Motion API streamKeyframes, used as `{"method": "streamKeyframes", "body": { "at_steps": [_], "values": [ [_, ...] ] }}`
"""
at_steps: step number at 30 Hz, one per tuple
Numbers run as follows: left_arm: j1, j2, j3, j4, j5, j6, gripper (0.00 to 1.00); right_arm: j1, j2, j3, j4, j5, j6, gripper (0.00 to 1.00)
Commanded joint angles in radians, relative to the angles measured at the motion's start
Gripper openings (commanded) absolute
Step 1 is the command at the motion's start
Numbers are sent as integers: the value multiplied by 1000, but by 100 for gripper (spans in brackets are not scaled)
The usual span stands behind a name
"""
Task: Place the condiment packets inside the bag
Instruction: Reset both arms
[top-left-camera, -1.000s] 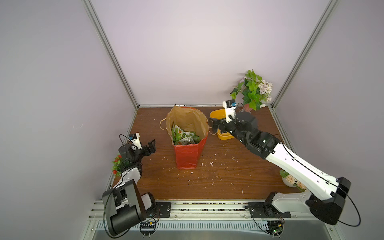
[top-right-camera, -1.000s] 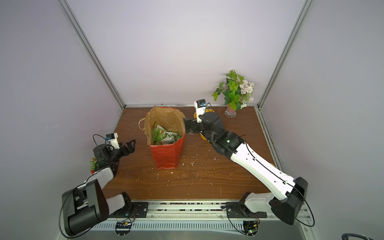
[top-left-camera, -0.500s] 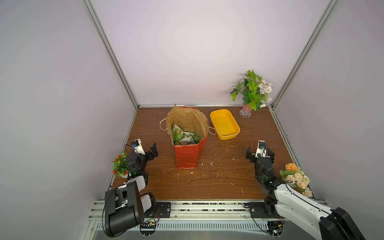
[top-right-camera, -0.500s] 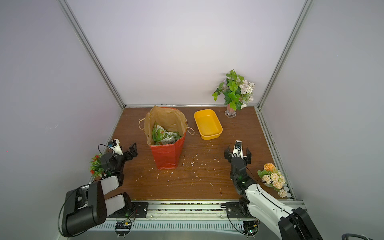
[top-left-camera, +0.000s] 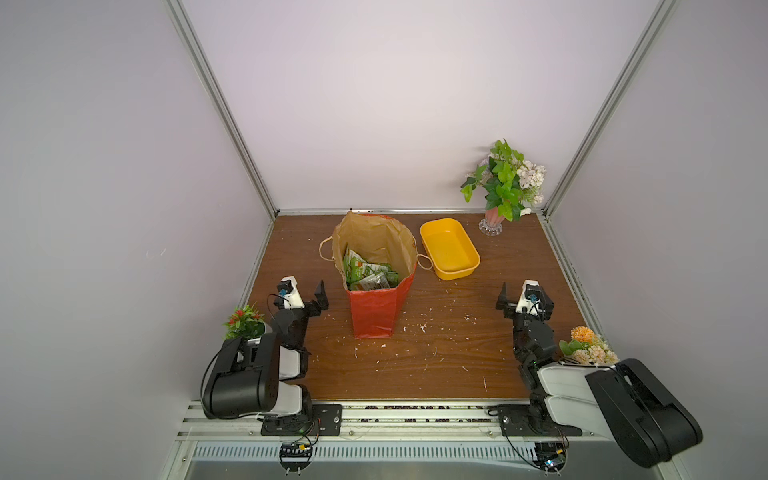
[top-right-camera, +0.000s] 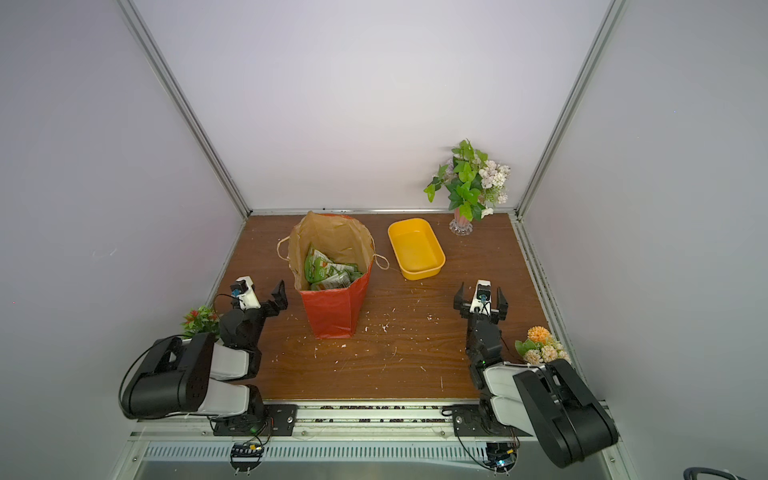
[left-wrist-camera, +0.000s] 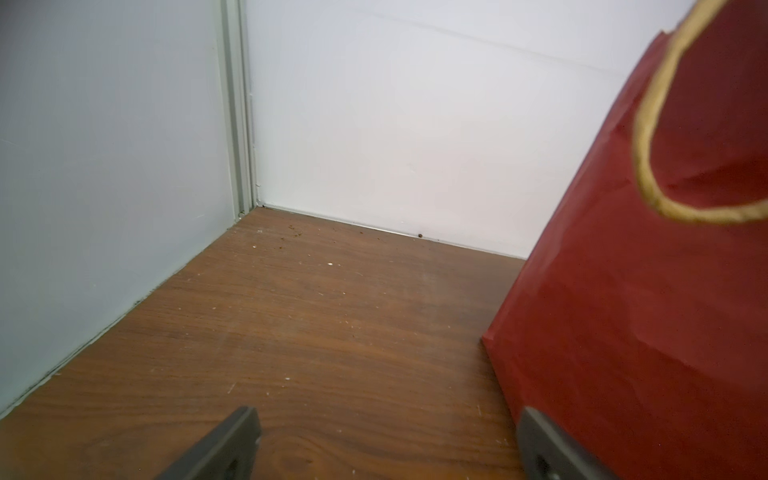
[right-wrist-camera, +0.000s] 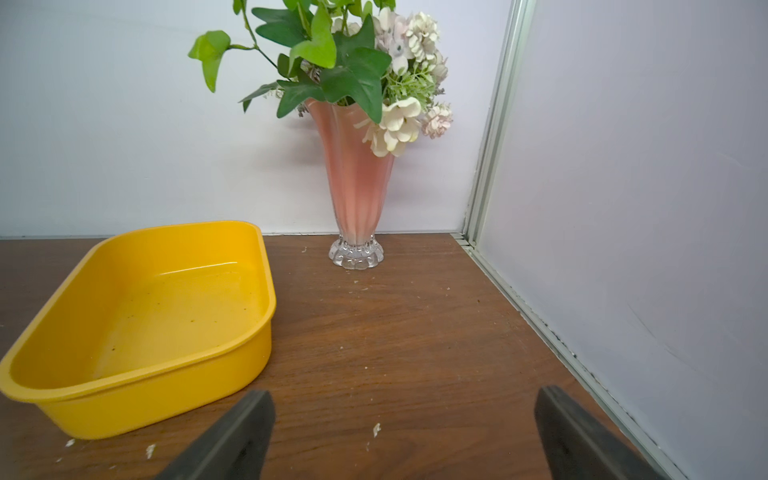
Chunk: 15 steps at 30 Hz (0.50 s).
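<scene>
The red paper bag (top-left-camera: 373, 309) stands upright in the middle of the wooden table, its brown inside open to both top views. Several green condiment packets (top-left-camera: 366, 274) (top-right-camera: 328, 272) lie heaped inside it. No packets show on the table. My left gripper (top-left-camera: 307, 296) hovers at the front left, open and empty, with the bag's red side (left-wrist-camera: 644, 291) just beside one finger. My right gripper (top-left-camera: 524, 298) sits at the front right, open and empty, its fingers (right-wrist-camera: 253, 415) spread wide over bare wood.
An empty yellow tub (top-left-camera: 448, 249) (right-wrist-camera: 166, 316) sits right of the bag. A pink vase of flowers (top-left-camera: 505, 185) (right-wrist-camera: 358, 183) stands in the back right corner. Small flower pots (top-left-camera: 587, 345) stand beside each arm's base (top-left-camera: 243, 323). White crumbs dot the table.
My right arm has drawn back from beside the bag and over the tub to the front right of the table. The left gripper has shifted slightly toward the bag. Both stayed open.
</scene>
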Motion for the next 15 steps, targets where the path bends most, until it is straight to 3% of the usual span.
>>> {"method": "streamKeyframes", "body": {
  "at_steps": [1, 5, 8, 9, 12, 15],
  "values": [
    [-90, 41, -46, 221, -107, 105, 100, -22, 186, -71, 350, -110, -57, 99],
    [-95, 24, 0, 129, -193, 82, 100, -63, 267, -33, 368, -159, -26, 100],
    [-95, 30, 134, -103, -230, 66, 100, -72, 281, 14, 330, -136, -13, 100],
    [-98, 36, 171, -184, -247, 67, 100, -83, 265, 36, 250, -138, 4, 100],
    [-109, 37, 178, -200, -230, 85, 100, -126, 211, 164, -76, -146, 62, 100],
    [-110, 36, 178, -201, -231, 85, 100, -197, 208, 196, -140, -264, 113, 99]
  ]
}}
